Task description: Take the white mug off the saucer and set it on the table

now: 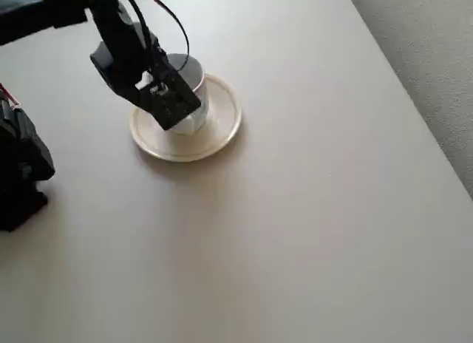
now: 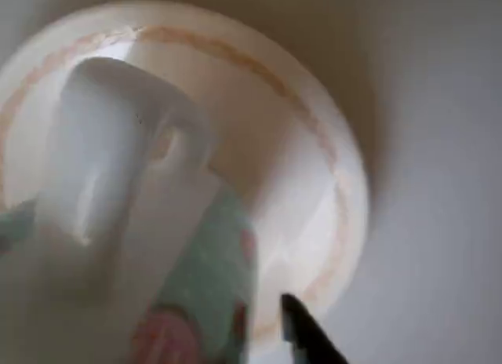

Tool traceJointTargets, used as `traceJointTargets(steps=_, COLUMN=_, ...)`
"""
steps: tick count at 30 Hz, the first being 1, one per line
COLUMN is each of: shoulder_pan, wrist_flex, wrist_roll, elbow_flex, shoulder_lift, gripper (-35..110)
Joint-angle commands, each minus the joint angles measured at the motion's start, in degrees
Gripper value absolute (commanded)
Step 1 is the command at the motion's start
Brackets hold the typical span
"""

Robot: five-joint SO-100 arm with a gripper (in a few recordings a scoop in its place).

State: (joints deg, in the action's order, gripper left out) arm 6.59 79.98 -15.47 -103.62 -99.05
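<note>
Our claw (image 1: 176, 114) sits over the white mug (image 1: 194, 75), grip unclear to us; mug at the saucer's (image 1: 222, 128) middle, unlifted.

White mug (image 2: 157, 246): glazed ceramic, glossy, smooth. Saucer (image 1: 222, 128): same glossy cream glaze. Desk (image 1: 310, 232): matt, smooth beige laminate look. Carpet (image 1: 429, 47) at 2 o'clock: grey, rough textured. Arm housing (image 1: 122, 43): matt black plastic.
</note>
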Motion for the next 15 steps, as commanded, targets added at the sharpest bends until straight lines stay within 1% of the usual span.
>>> traceJointTargets(steps=1, shoulder_pan=0.1, wrist_flex=-3.7, wrist_roll=0.7, elbow_flex=-1.1, shoulder_lift=0.4, gripper=16)
traceJointTargets(steps=5, shoulder_pan=0.0, wrist_flex=-5.5, wrist_roll=0.8, elbow_flex=-2.6, shoulder_lift=0.7, gripper=15)
traceJointTargets(steps=15, shoulder_pan=-0.1, wrist_flex=-8.2, wrist_roll=1.8, elbow_flex=-3.3, shoulder_lift=2.2, gripper=-2)
